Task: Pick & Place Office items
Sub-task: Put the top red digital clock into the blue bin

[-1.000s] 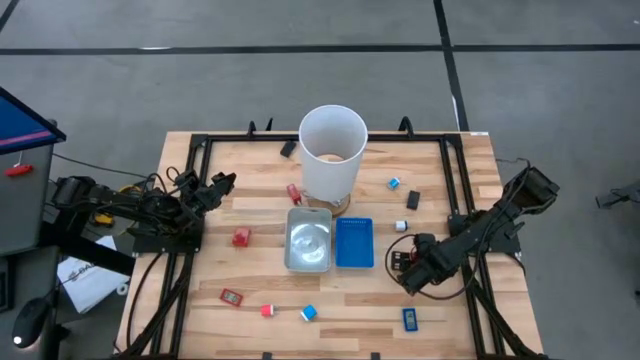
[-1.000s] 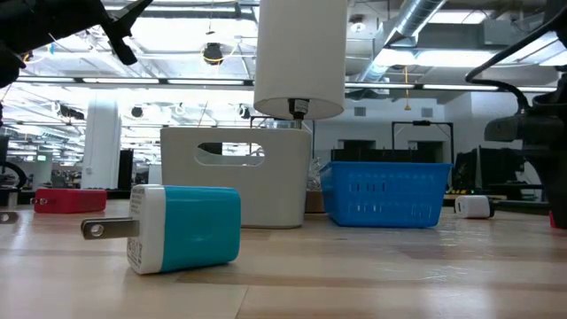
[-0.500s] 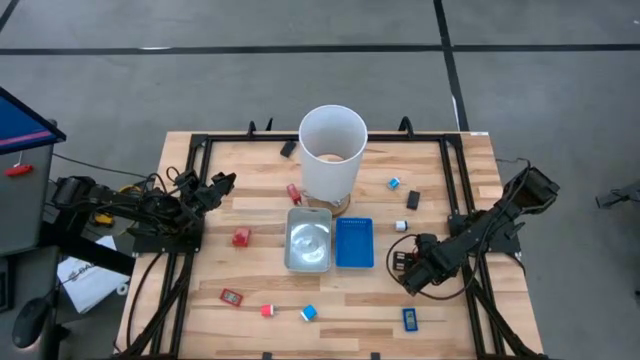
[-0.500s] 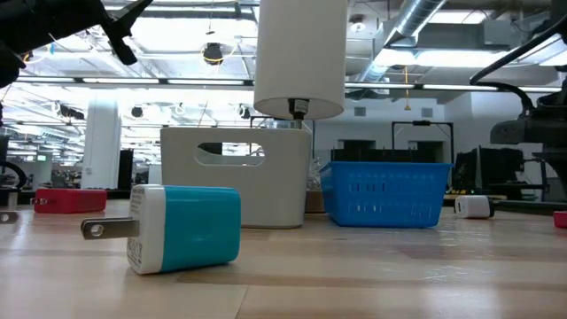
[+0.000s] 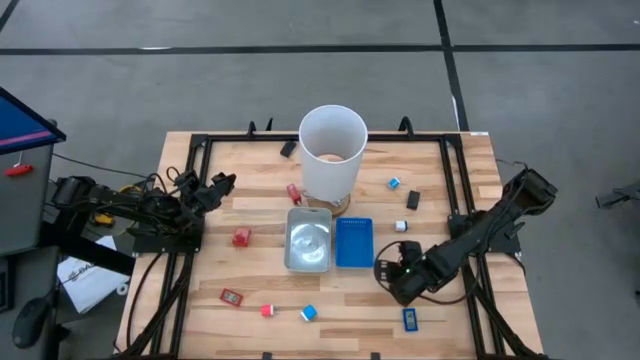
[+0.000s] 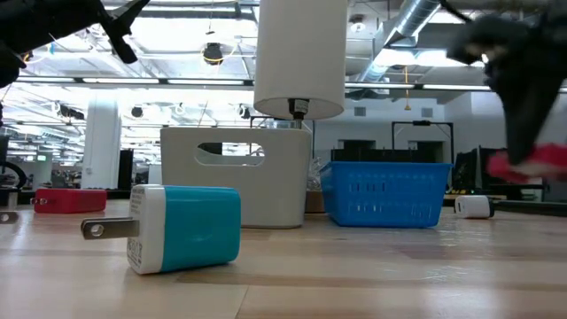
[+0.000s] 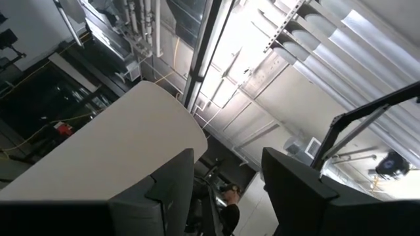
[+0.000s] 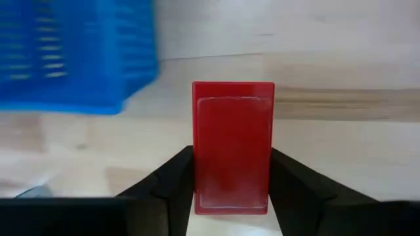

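My right gripper (image 5: 386, 275) hangs just off the blue tray's (image 5: 353, 243) near right corner, shut on a red rectangular block (image 8: 233, 147); the low view shows the block as a red blur (image 6: 518, 167). My left gripper (image 5: 222, 183) waits open at the table's left edge, pointing up. Other small items lie flat on the wood: red pieces (image 5: 241, 237) (image 5: 231, 296), a teal-and-white plug block (image 5: 309, 313) (image 6: 186, 227), a blue piece (image 5: 410, 319), a black piece (image 5: 412, 200) and a white piece (image 5: 401, 226). My right gripper pinches the red block between its two fingers (image 8: 174, 177), one on each long side (image 8: 197, 164). The block's far end sticks out ahead of the fingers. The arm comes from the table's right. The block is lifted clear of the wood.
The tall white bin (image 5: 332, 152) stands behind the clear silvery tray (image 5: 308, 240), which sits beside the blue tray. A black frame (image 5: 452, 190) runs round the table top. More small pieces lie near the bin (image 5: 294, 193) (image 5: 288, 149) (image 5: 394, 183).
My right gripper has risen and moved toward the table's left, closer to the blue tray, carrying the red block up off the wood; it is blurred with motion in the low view. The left arm has kept still.
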You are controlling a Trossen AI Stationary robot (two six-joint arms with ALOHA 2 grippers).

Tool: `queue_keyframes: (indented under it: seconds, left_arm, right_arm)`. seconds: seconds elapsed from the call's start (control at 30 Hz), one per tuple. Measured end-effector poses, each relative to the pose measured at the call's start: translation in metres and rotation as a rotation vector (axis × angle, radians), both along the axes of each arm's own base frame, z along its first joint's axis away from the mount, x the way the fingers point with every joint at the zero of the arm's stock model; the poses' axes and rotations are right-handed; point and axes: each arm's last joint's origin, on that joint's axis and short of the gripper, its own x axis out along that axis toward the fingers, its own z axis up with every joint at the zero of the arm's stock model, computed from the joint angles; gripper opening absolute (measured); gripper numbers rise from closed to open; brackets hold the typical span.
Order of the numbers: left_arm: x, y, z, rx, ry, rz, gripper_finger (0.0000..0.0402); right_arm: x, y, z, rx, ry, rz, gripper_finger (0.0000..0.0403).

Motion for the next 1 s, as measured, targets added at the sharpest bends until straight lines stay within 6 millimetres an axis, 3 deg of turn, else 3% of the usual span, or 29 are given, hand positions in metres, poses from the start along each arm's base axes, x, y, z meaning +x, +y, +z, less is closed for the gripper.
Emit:
queue_keyframes:
  seconds: [0.2,0.37,0.67,0.8,1.0]
  left_arm:
    - [0.000,-0.001,0.000,0.017,-0.002,-0.020,0.0176]
    - [0.000,-0.001,0.000,0.022,-0.002,-0.025,0.0176]
    - [0.000,-0.001,0.000,0.030,-0.003,-0.034,0.0176]
    - [0.000,-0.002,0.000,0.038,-0.003,-0.040,0.0176]
    - [0.000,-0.002,0.000,0.050,0.000,-0.043,0.0176]
  right_arm:
    - [0.021,0.007,0.037,-0.084,-0.135,0.141,0.0142]
    - [0.039,-0.003,0.056,-0.211,-0.154,0.411,0.0165]
    - [0.067,-0.054,0.060,-0.301,-0.082,0.871,0.0147]
    - [0.074,-0.077,0.059,-0.310,-0.072,1.024,0.0160]
    - [0.077,-0.087,0.059,-0.443,-0.065,1.330,0.0186]
